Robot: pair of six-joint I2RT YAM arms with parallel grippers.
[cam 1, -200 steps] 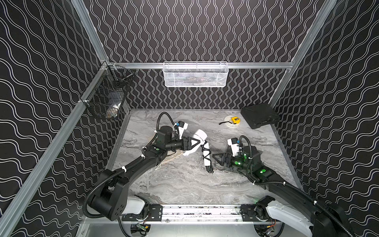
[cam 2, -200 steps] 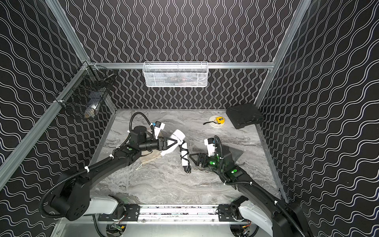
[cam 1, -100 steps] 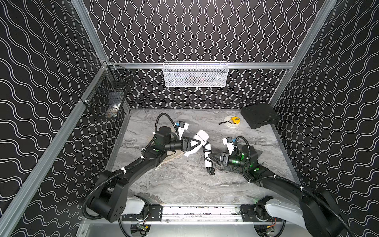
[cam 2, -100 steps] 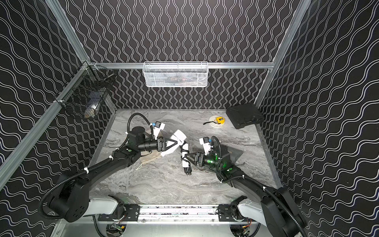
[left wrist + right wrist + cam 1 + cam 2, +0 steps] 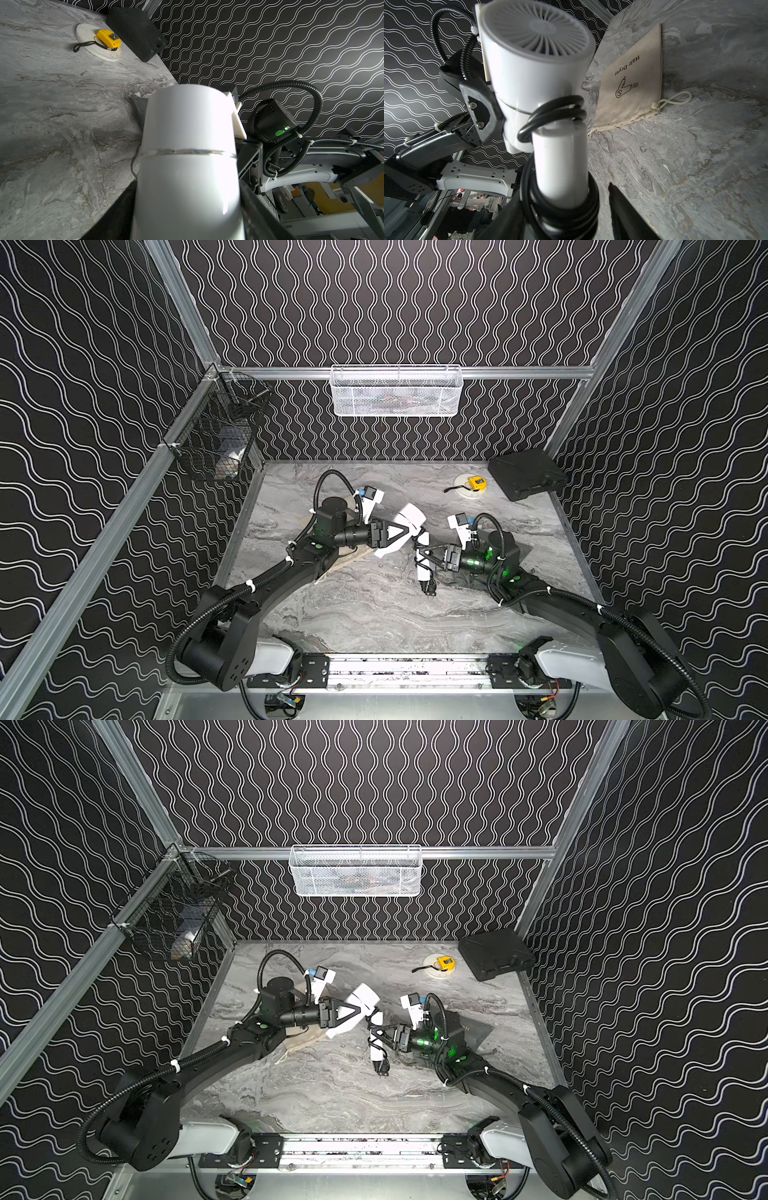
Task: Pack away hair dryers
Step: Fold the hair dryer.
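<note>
White hair dryer [image 5: 412,515], barrel clamped in left gripper [image 5: 400,533], handle between parted jaws of right gripper [image 5: 424,558], clear of tabletop [image 5: 353,608] edges.

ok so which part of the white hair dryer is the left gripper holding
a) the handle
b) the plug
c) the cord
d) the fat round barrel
d, the left gripper is clamped across the barrel of the hair dryer, not on the handle with the cord round it.

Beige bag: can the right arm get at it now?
Probably not. The dryer, held in the left fingers, is in between, the right fingers straddle its handle, and the bag lies partly under the left arm.
</note>
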